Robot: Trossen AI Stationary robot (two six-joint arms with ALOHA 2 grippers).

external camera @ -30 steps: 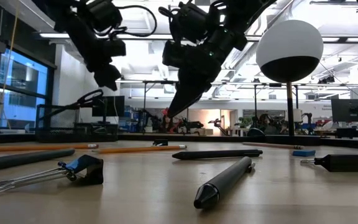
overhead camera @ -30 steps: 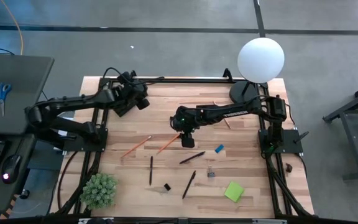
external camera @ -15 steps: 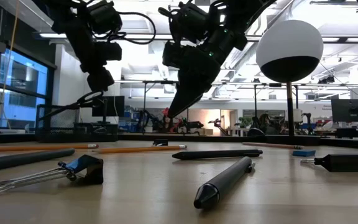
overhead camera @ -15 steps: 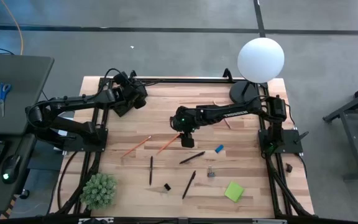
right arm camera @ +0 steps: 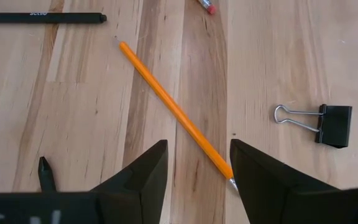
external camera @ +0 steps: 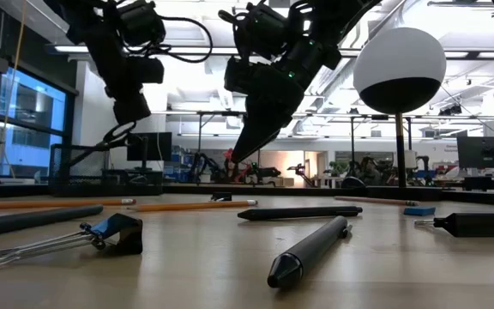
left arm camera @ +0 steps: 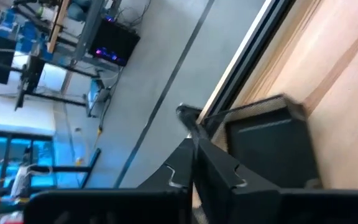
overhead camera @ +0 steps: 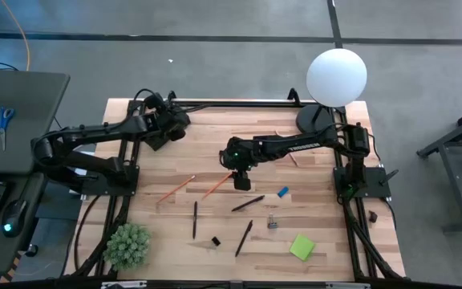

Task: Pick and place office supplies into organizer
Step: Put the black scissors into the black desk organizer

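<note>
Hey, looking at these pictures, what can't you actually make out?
- Organizer: high view, covered by the left arm; left wrist view, partly cut by the left hand.
- Orange pencil tip: right wrist view, behind a finger of the right hand.
- Binder clips: high view, too small for detail.

My fingers (right arm camera: 145, 180) were dark; between them lay an orange pencil (right arm camera: 173, 109), beside a black binder clip (right arm camera: 334, 124), on pale striped wood (right arm camera: 278, 56).
</note>
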